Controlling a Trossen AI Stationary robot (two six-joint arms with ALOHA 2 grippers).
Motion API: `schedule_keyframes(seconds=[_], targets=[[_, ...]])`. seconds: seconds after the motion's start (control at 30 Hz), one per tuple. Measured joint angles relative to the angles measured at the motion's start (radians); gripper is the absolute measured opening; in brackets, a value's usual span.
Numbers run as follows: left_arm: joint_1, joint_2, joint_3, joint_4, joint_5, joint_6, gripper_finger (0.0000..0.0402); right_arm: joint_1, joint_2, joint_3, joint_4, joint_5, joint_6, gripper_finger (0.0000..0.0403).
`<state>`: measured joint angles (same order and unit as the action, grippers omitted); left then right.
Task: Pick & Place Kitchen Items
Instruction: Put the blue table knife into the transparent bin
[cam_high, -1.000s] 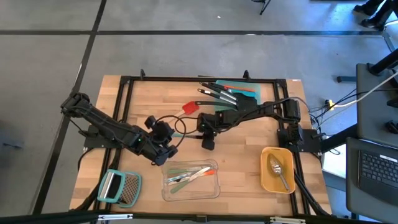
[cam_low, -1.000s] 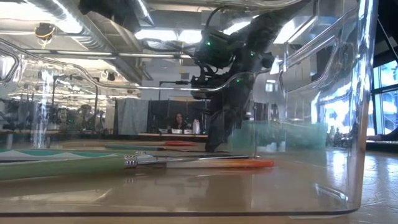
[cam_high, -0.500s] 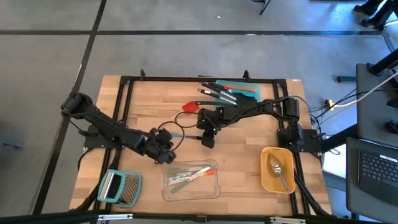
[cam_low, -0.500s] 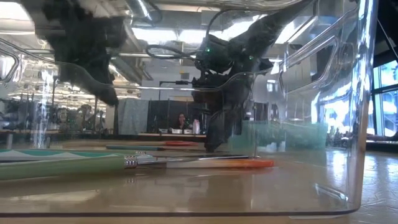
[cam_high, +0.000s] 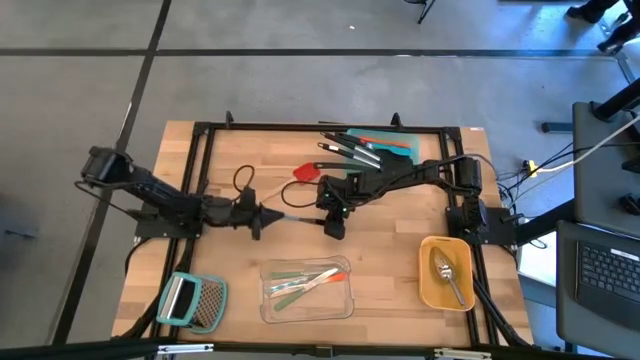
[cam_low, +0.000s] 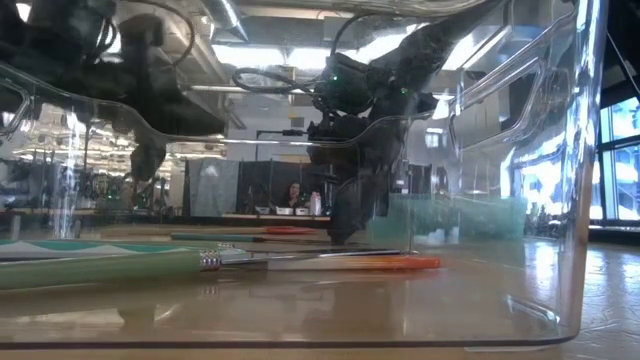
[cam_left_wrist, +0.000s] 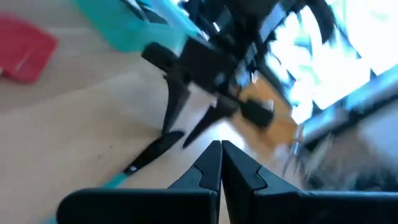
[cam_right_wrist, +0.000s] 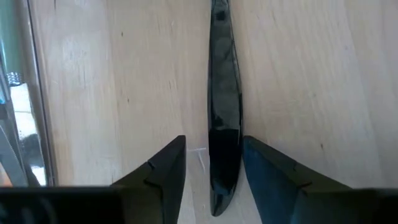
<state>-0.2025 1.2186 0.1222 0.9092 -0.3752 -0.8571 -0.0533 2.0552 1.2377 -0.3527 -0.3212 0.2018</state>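
We see a light wooden table (cam_high: 390, 262) edged by a black metal frame (cam_high: 205, 150), standing on a grey floor (cam_high: 300, 60) crossed by dark seams. To one side a laptop (cam_high: 610, 275) sits on a dark desk, with cables (cam_high: 560, 160) trailing nearby. Across the table, the room shows ceiling ducts (cam_low: 120, 40), bright strip lights (cam_low: 265, 55), tall windows (cam_low: 620, 150) and a seated person (cam_low: 290, 195) far off.

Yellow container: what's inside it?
The yellow container holds a silver spoon, bowl toward the table's far side, handle toward the near rim. Nothing else shows inside; whatever lies under the spoon is covered.
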Motion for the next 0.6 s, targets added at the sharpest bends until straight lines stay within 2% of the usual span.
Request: schedule_keyframes(seconds=[0.13,0.3,0.4,0.6], targets=[[0.066,-0.033,-0.013,-0.043,0.176,0.31,0.0002,0.0,0.0,0.0,0.0,0.003,-0.002,0.0163],[0.175,-0.033,0.038,-0.285,0.292,0.497,0.0006,0.003,-0.002,0.0,0.0,0.05,-0.056,0.0163],[0.226,-0.032,0.081,-0.437,0.308,0.557,0.0019,0.005,-0.004,-0.002,0.003,0.066,-0.149,0.0163],[0.296,-0.032,0.1,-0.448,0.302,0.64,0.0071,0.008,-0.005,-0.003,0.006,0.104,-0.233,0.0163]])
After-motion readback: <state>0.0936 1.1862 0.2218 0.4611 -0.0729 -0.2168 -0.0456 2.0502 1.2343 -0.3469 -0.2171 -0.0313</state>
